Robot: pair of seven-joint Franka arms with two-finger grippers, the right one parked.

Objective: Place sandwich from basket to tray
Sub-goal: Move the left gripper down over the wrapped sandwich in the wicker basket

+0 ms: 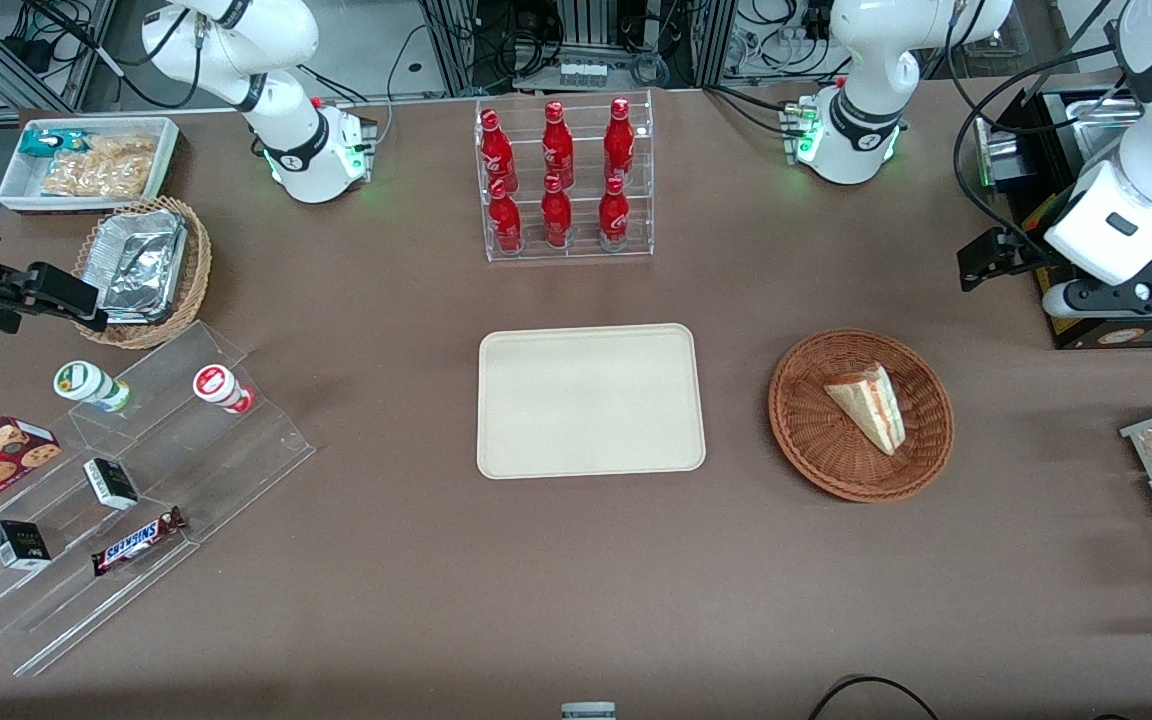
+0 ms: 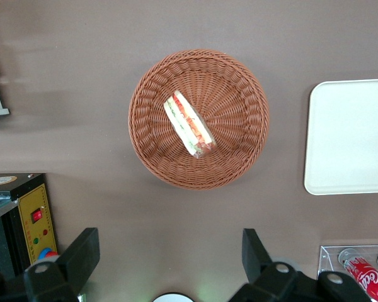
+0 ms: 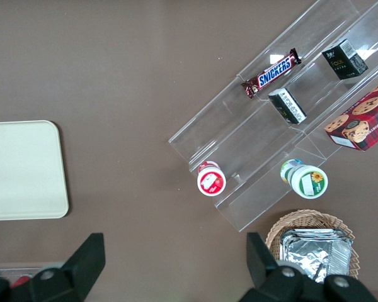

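One sandwich point(image 1: 868, 405) lay on its side in the reddish wicker basket point(image 1: 806, 420), which sat on the counter beside the empty cream tray point(image 1: 591, 400), toward the working arm's end. It looked light, soft and easily crushed, its filling likely to slip, so a gentle pinch across the two bread faces near the thick end seemed best. The hand point(image 2: 167, 264) hung high above the counter near the basket, pointing straight down, fingers point(image 2: 82, 251) spread wide and holding nothing.
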